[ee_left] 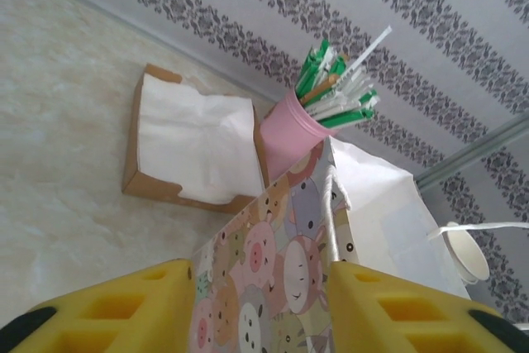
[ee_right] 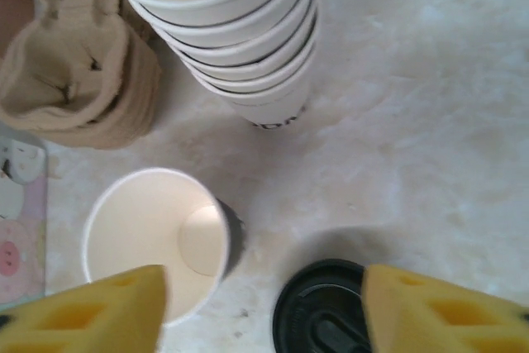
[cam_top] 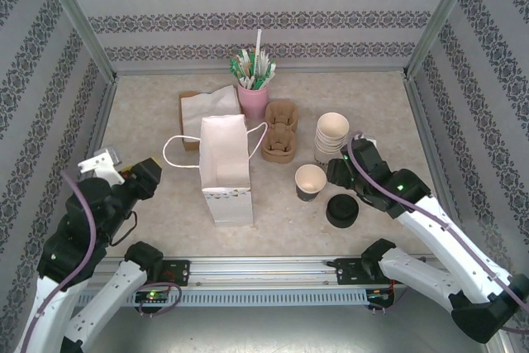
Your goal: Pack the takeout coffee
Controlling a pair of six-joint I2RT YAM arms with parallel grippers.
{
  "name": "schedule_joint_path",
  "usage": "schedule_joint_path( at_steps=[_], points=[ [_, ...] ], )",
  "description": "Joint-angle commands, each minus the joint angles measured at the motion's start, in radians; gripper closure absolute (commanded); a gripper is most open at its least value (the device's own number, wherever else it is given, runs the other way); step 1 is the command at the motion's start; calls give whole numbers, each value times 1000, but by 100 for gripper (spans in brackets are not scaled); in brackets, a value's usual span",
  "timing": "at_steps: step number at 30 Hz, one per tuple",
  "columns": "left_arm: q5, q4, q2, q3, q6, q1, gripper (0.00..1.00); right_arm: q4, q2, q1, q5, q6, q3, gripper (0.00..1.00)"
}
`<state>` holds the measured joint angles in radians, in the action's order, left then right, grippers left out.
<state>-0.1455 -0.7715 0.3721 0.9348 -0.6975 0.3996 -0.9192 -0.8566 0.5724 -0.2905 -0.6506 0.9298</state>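
The takeout coffee's cup [cam_top: 310, 181] [ee_right: 153, 241] is a single small cream paper cup standing open with no lid on it, right of the paper bag [cam_top: 225, 167]. My right gripper [cam_top: 337, 175] [ee_right: 264, 312] hovers open above the gap between this cup and the pile of black lids [cam_top: 342, 211] [ee_right: 331, 312], holding nothing. My left gripper [cam_top: 150, 175] [ee_left: 260, 312] is open at the left, pointing at the bag's cartoon-animal side [ee_left: 273, 262] and apart from it.
A stack of lidless cream cups [cam_top: 332, 136] [ee_right: 231, 31] stands behind the single cup. Brown cup carriers [cam_top: 279, 130], a pink cup of straws [cam_top: 253, 97] and a napkin box [cam_top: 194, 109] sit further back. Patterned walls close in three sides.
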Motion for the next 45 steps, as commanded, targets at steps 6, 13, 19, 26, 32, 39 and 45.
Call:
schedule_joint_path(
  at_steps=[6, 13, 19, 26, 32, 39, 45],
  points=[
    [-130, -39, -149, -122, -159, 10, 58, -215, -24, -68, 44, -95, -6, 20],
    [-9, 37, -173, -326, -312, 10, 58, -295, -42, -74, 95, -174, -48, 27],
    [15, 101, -170, -422, -344, 10, 57, -248, -34, -74, 134, -139, -109, 25],
    [38, 156, -140, -465, -340, 11, 56, -72, 31, -78, 241, -94, -191, 24],
    [53, 196, -123, -480, -328, 10, 53, 37, 88, -10, 127, 258, -78, 22],
    [64, 220, -91, -483, -303, 10, 53, 68, 215, -81, 357, 753, -50, 15],
    [73, 230, -75, -474, -289, 10, 52, -81, 167, -261, 534, 1178, -44, 17]
  ],
)
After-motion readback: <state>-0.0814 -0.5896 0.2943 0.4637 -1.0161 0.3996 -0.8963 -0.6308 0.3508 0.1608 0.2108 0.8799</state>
